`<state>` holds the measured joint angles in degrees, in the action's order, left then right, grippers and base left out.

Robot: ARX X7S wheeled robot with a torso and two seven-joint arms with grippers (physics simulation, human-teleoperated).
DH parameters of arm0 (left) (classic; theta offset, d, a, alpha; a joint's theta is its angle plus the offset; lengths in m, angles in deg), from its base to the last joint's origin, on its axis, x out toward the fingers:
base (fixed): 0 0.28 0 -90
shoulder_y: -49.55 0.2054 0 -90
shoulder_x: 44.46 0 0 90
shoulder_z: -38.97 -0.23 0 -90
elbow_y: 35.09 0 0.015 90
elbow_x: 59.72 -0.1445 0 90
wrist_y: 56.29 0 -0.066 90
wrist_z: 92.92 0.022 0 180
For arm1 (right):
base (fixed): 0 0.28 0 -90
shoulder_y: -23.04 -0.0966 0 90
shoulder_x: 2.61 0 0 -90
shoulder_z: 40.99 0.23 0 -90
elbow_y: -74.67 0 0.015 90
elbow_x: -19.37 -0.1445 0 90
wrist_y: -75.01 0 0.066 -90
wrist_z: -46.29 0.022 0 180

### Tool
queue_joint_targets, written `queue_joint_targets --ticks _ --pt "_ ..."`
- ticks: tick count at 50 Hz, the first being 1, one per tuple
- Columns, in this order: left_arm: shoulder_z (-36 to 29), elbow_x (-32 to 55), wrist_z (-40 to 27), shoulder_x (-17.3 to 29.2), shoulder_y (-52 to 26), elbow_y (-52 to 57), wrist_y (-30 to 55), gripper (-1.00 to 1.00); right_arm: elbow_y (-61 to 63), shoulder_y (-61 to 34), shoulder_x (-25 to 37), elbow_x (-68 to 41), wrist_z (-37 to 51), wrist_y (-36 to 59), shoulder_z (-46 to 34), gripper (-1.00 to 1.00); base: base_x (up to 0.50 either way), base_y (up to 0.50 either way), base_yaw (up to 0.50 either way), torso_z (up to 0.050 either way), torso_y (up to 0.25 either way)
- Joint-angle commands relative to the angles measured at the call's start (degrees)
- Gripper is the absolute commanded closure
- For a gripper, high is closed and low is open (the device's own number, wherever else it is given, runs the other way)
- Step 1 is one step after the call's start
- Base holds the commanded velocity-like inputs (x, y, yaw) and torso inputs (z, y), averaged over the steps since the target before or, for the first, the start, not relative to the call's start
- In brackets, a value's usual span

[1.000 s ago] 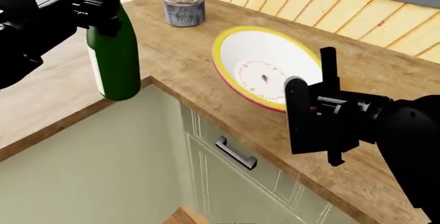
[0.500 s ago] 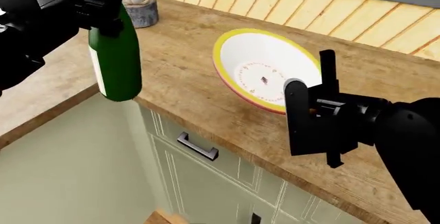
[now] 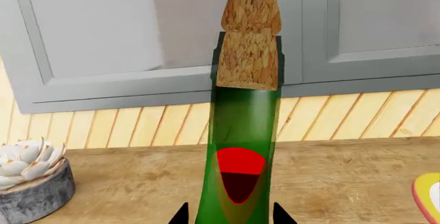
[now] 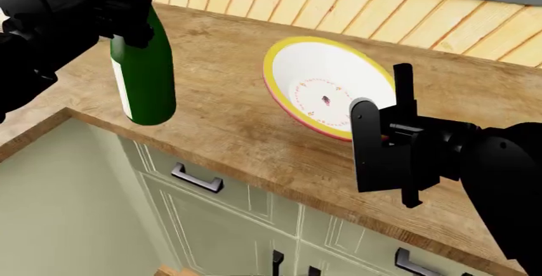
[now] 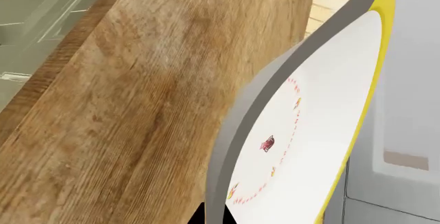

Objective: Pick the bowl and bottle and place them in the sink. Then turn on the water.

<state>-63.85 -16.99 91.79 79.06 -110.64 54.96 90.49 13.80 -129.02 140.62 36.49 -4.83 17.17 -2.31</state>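
The dark green bottle (image 4: pixel 144 73) hangs upright over the wooden counter (image 4: pixel 228 117) near its front left corner. My left gripper (image 4: pixel 127 11) is shut on its neck. In the left wrist view the corked bottle (image 3: pixel 244 126) stands between the left gripper (image 3: pixel 230 219) tips. The white bowl (image 4: pixel 326 89) with a yellow rim is tilted above the counter. My right gripper (image 4: pixel 383 127) is shut on its near rim. The right wrist view shows the bowl (image 5: pixel 323 131) edge-on in the right gripper (image 5: pixel 220 218). The sink and the faucet are out of view.
A succulent in a grey pot (image 3: pixel 31 183) stands on the counter by the slatted wall (image 4: pixel 339 3). Grey upper cabinets (image 3: pixel 103 28) hang above. Pale green drawers with black handles (image 4: pixel 197 179) run under the counter's front edge.
The head view has swung: the counter and cabinets slid leftward and the succulent left the picture. Both grippers keep their holds and barely move in the frame.
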Motion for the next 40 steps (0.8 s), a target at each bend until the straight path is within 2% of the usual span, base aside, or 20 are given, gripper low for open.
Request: queue_joint_targets --ticks 1,40 --pt "0.6 0.3 -0.6 0.1 -0.3 0.3 -0.3 1.0 0.0 -0.2 -0.1 1.0 0.6 -0.6 0.4 1.0 -0.03 0.07 -0.5 0.0 0.0" --pt "0.9 2.0 -1.2 0.6 0.1 3.0 0.6 1.0 2.4 1.7 1.8 0.4 2.1 0.9 1.8 1.0 -0.02 0.08 -0.5 0.0 0.001"
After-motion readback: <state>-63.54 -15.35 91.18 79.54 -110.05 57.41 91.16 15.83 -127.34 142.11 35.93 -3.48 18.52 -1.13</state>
